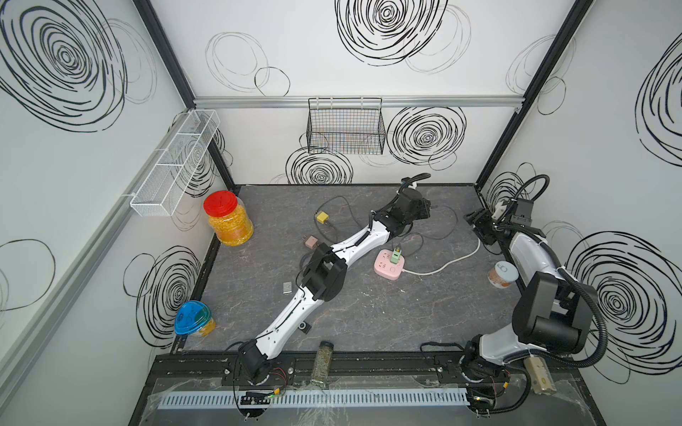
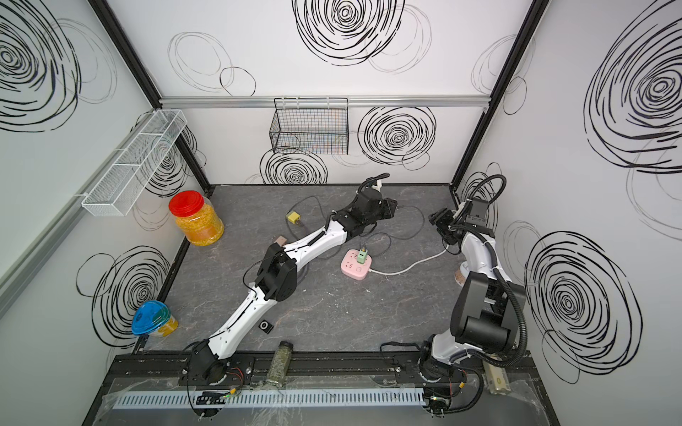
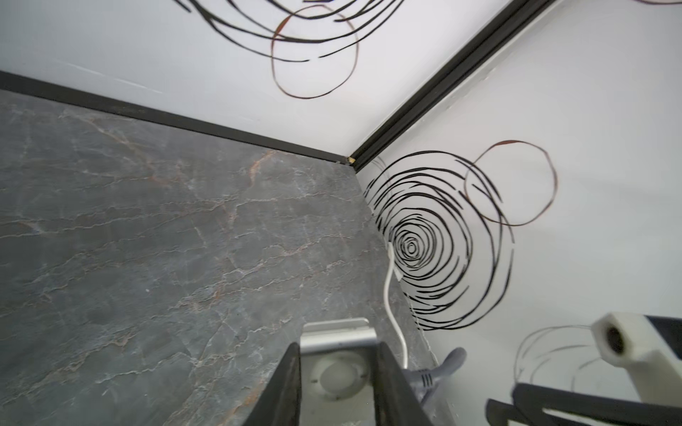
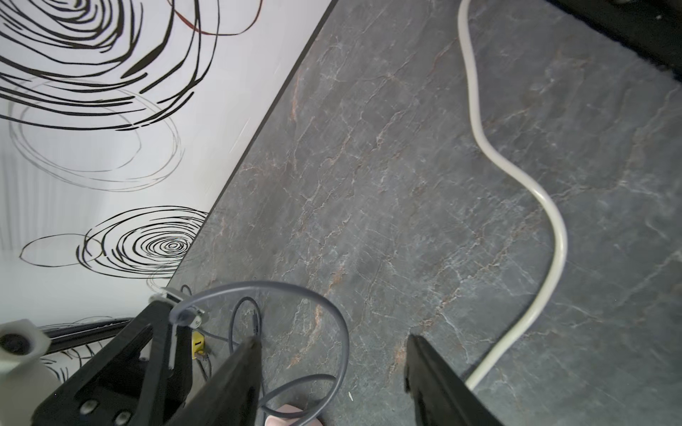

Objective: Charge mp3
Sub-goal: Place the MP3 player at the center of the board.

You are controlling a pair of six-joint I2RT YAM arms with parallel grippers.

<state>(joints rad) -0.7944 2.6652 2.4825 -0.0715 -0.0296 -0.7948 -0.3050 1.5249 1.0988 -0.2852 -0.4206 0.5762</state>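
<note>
A silver mp3 player with a round white wheel sits between the jaws of my left gripper, which is shut on it. That gripper hovers near the far middle of the table. A grey cable plug lies against the player's side; I cannot tell whether it is inserted. The grey cable loops over the table toward a green charger plugged into a pink power strip. My right gripper is open over the bare table, just right of the left one.
The strip's white cord runs to the right wall. A yellow charger and a brown one lie at centre-left. A small black player lies near the front. A red-lidded jar, blue-lidded cup, right-side cup and front bottle stand around the edges.
</note>
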